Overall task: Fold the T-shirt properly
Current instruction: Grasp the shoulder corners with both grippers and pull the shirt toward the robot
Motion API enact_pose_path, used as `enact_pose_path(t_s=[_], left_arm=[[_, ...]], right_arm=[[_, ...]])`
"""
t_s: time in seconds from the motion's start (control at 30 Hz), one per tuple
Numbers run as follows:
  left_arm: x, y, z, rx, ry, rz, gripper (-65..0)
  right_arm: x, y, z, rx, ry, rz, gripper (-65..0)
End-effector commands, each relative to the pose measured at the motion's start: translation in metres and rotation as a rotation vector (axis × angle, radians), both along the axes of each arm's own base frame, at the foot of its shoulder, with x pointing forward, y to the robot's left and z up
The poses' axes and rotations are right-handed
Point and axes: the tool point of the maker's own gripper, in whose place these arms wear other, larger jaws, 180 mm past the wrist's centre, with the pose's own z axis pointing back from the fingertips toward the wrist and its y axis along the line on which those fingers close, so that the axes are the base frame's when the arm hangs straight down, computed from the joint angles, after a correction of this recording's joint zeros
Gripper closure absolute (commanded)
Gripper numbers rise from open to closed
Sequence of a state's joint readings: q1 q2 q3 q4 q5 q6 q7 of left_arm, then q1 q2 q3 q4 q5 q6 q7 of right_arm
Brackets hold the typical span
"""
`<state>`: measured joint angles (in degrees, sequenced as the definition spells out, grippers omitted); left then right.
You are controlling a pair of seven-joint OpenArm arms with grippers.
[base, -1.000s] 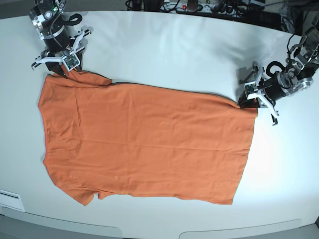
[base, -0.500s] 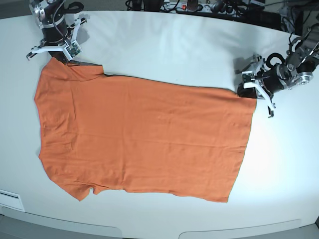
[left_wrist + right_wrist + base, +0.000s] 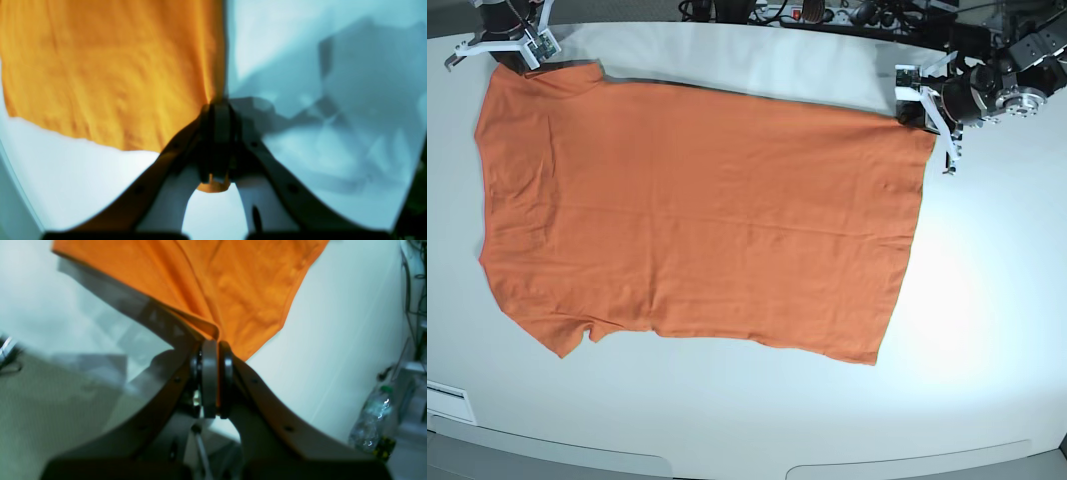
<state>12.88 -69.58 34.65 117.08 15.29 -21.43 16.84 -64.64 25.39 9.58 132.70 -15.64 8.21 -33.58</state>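
Note:
The orange T-shirt [image 3: 697,210] is spread out between my grippers, its far edge held up well above the white table [image 3: 987,330], sleeves toward the left of the base view. At the far left corner my right gripper [image 3: 520,57] is shut on the shirt's shoulder edge. The right wrist view shows its jaws pressed together on a pinched fold of the T-shirt [image 3: 240,290]. My left gripper [image 3: 917,112] is shut on the far right hem corner. In the left wrist view the T-shirt [image 3: 110,73] stretches away from that gripper [image 3: 217,110], with a bit of cloth showing behind the jaws.
Cables and a power strip [image 3: 807,12] run along the table's back edge, close behind both arms. A plastic water bottle [image 3: 370,426] stands off the table's side. Bare table shows to the right of the shirt and in front of it.
Both grippers have moved toward the back of the table with the shirt's far edge. The whole shirt has slid that way and its far edge is held higher off the table.

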Motion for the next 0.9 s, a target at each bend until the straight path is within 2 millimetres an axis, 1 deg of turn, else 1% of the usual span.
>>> enact_pose_path(t_s=[0.0, 0.07, 0.17, 0.27, 0.37, 0.53, 0.6, 0.73, 0.8, 0.87], left_arm=[[0.002, 0.005, 0.009, 0.029, -0.026, -0.009, 0.0], [-0.006, 0.007, 0.013, 0.055, -0.024, -0.005, 0.0], [-0.021, 0.002, 0.018, 0.068, -0.007, -0.004, 0.0], [-0.035, -0.004, 0.022, 0.081, 0.009, -0.004, 0.0], [-0.045, -0.007, 0.025, 0.09, 0.009, 0.022, 0.0], [-0.066, -0.017, 0.029, 0.099, 0.008, -0.035, 0.0], [-0.072, -0.014, 0.027, 0.123, 0.008, -0.033, 0.0], [-0.075, -0.005, 0.026, 0.175, -0.052, -0.022, 0.0], [-0.076, -0.005, 0.027, 0.181, -0.078, -0.028, 0.0], [-0.072, -0.006, 0.029, 0.185, -0.108, -0.04, 0.0]], right_arm=[[-0.005, -0.004, 0.005, -0.025, 0.007, -0.002, 0.0], [-0.018, -0.007, 0.002, -0.036, 0.055, -0.014, 0.0], [-0.035, -0.008, -0.002, -0.042, 0.112, -0.019, 0.0], [-0.048, -0.009, -0.003, -0.046, 0.149, -0.017, 0.0], [-0.056, -0.011, -0.004, -0.06, 0.178, -0.026, 0.0], [-0.057, -0.012, -0.004, -0.061, 0.183, -0.026, 0.0], [-0.057, -0.012, -0.004, -0.061, 0.183, -0.026, 0.0], [-0.055, -0.014, -0.002, -0.086, 0.174, -0.011, 0.0], [-0.052, -0.016, -0.001, -0.102, 0.162, -0.011, 0.0], [-0.048, -0.016, 0.002, -0.104, 0.137, -0.009, 0.0]])
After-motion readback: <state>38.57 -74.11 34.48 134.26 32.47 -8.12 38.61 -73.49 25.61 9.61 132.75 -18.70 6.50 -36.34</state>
